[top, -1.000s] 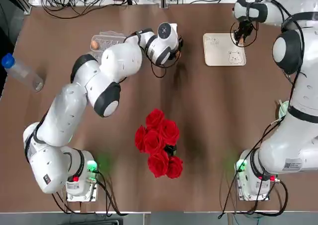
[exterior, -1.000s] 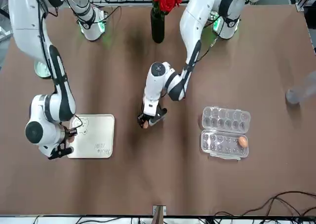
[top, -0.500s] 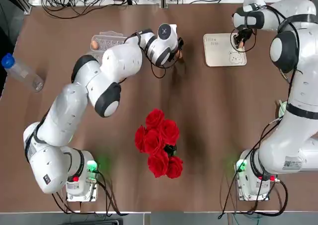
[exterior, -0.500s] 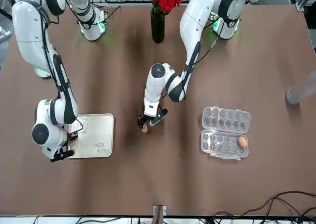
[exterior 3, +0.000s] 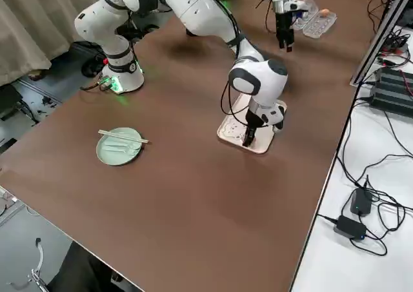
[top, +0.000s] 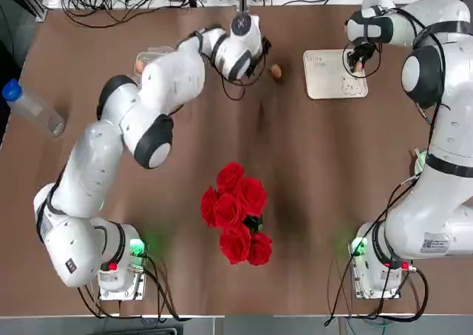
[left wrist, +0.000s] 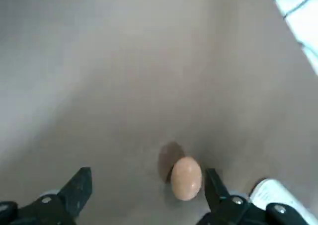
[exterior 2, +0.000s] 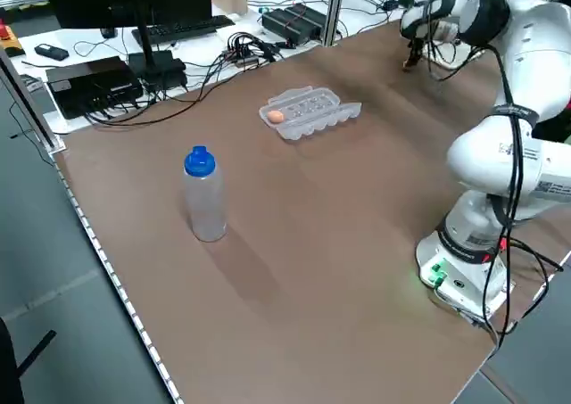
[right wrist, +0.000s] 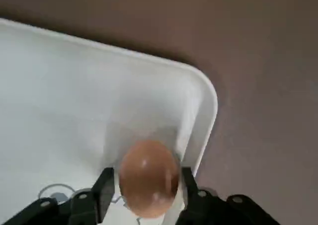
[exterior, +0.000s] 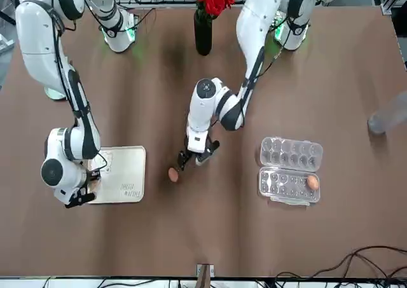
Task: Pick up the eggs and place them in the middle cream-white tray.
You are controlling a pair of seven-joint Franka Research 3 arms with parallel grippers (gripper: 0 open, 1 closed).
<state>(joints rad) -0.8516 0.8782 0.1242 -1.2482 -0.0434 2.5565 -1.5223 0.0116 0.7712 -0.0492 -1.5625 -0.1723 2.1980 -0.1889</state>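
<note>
One egg lies loose on the brown table between the carton and the cream-white tray. My left gripper hangs open just beside that egg, with nothing between its fingers. At the tray's corner, near the bear drawing, my right gripper has its fingers close against both sides of a second egg, which rests on the tray. A third egg sits in the clear carton.
A vase of red roses stands mid-table. A plastic bottle with a blue cap is on the robot's far left. A pale green dish with a utensil lies on its right side. Cables run along the far edge.
My left gripper opened, let its egg go onto the table and drew back; the egg now lies nearer the tray. My right gripper shifted slightly over the tray with its egg.
</note>
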